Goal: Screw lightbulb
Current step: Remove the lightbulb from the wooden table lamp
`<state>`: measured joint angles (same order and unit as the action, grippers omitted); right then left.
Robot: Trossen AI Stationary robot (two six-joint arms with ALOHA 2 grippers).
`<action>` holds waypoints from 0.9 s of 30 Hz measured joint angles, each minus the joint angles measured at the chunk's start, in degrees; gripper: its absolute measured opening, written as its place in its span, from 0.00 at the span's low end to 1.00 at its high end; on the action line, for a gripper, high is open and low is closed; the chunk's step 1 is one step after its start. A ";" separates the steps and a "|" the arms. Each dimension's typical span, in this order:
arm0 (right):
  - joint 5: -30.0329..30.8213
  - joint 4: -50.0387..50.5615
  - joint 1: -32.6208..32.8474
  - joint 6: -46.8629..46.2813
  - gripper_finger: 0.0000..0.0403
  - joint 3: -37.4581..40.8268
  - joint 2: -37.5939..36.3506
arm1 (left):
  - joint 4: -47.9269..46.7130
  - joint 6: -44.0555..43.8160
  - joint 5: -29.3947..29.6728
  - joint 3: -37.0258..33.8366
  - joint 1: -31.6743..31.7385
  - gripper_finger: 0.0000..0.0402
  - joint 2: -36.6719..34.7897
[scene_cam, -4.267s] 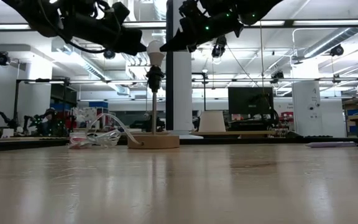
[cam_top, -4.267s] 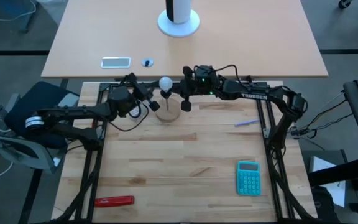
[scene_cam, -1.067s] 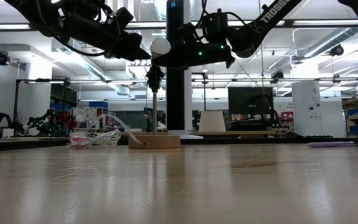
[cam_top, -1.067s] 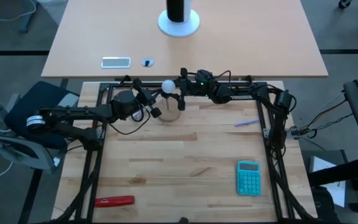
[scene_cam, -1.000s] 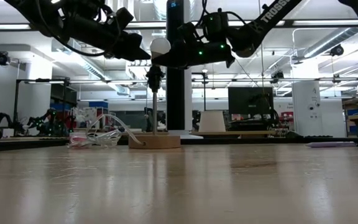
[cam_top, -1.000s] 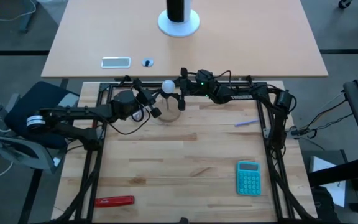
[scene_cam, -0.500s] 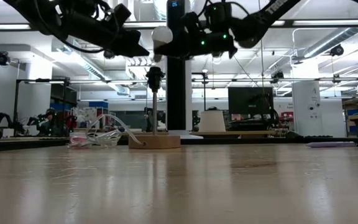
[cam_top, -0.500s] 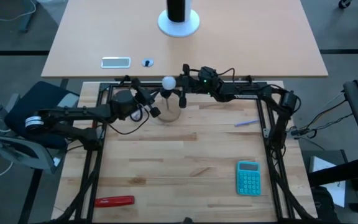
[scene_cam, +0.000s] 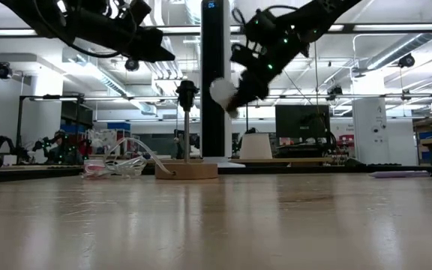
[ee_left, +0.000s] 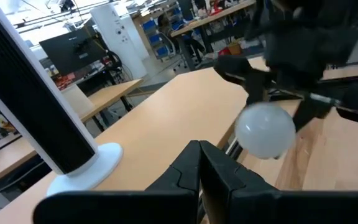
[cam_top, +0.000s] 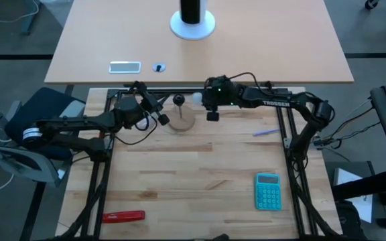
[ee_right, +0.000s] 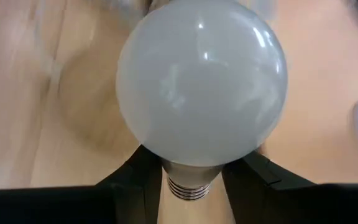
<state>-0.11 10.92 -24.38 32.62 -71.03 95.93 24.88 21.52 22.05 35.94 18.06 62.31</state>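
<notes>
Above the bench, far edge: both arms up off the wood
Right gripper (ee_right: 191, 180): clamped on the lightbulb (ee_right: 201, 81) at its grey screw base, globe pointing away from the wrist
Lightbulb position: in the air, just right of the socket stand (cam_top: 179, 115), apart from it
Left gripper (ee_left: 201, 163): fingers pressed together, holding nothing, just left of the stand
Writing: white "TROSSEN" on the right arm (cam_top: 273, 102)
Calculator (cam_top: 268, 190): teal, near right, keys unreadable

Lightbulb (scene_cam: 222, 91) motion-blurred, low view
</notes>
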 joint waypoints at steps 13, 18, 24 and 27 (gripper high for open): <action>3.36 11.91 -0.11 0.09 0.31 7.22 0.16 | -1.93 -4.07 -0.07 -0.09 -1.96 0.00 -2.22; 6.18 12.82 -0.15 0.28 0.31 9.12 0.16 | -1.82 -8.04 -0.18 -0.09 -2.56 0.00 -2.82; 5.96 13.37 -0.03 0.31 0.31 9.58 0.56 | -3.13 -16.40 -0.55 -0.09 -2.56 0.00 -2.82; 5.89 13.95 0.00 0.00 0.31 9.58 0.56 | -3.93 -17.78 -2.08 -0.09 -2.55 0.00 -2.82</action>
<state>5.78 24.87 -24.38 32.62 -61.45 96.49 20.95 3.74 19.96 35.86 15.51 59.48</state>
